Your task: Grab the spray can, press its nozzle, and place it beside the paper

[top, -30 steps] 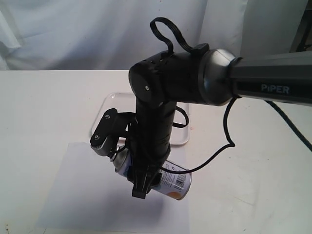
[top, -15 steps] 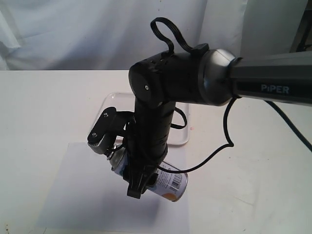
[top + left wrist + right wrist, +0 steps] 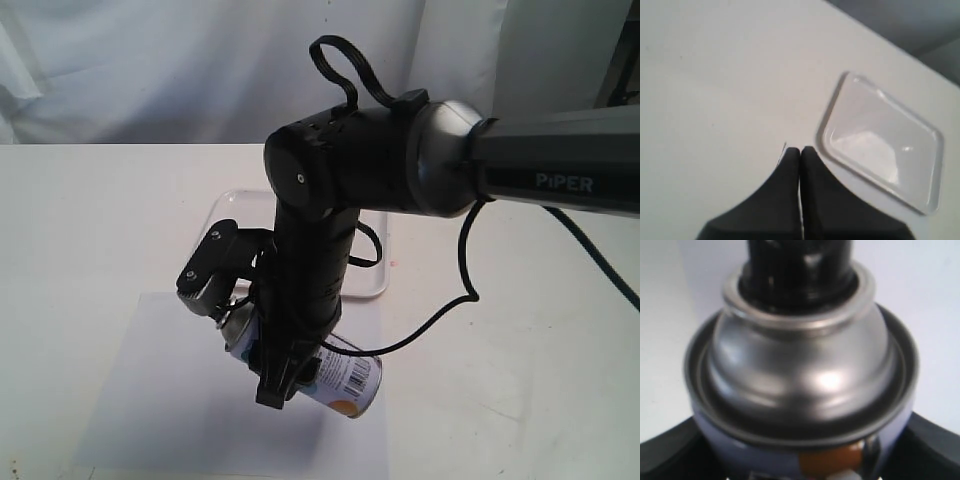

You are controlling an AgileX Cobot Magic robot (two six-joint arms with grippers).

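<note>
The spray can [image 3: 348,378] hangs tilted above the paper [image 3: 170,410], its base toward the right, with my right gripper [image 3: 283,378] shut round its body. Close up in the right wrist view, the silver dome of the spray can [image 3: 805,365] carries the black nozzle [image 3: 797,262], and the right gripper [image 3: 800,462] shows only as dark fingers [image 3: 665,452] at both sides of the can. Nothing touches the nozzle. My left gripper [image 3: 800,150] is shut and empty above the bare table; it does not show in the exterior view.
A white rimmed tray [image 3: 372,288] stands behind the paper, partly hidden by the right arm; the same tray [image 3: 826,142] lies next to the left fingertips. A black cable [image 3: 455,300] loops from the right arm over the table.
The right gripper and the can have drifted slightly left over the paper. The grip on the can is unchanged.
</note>
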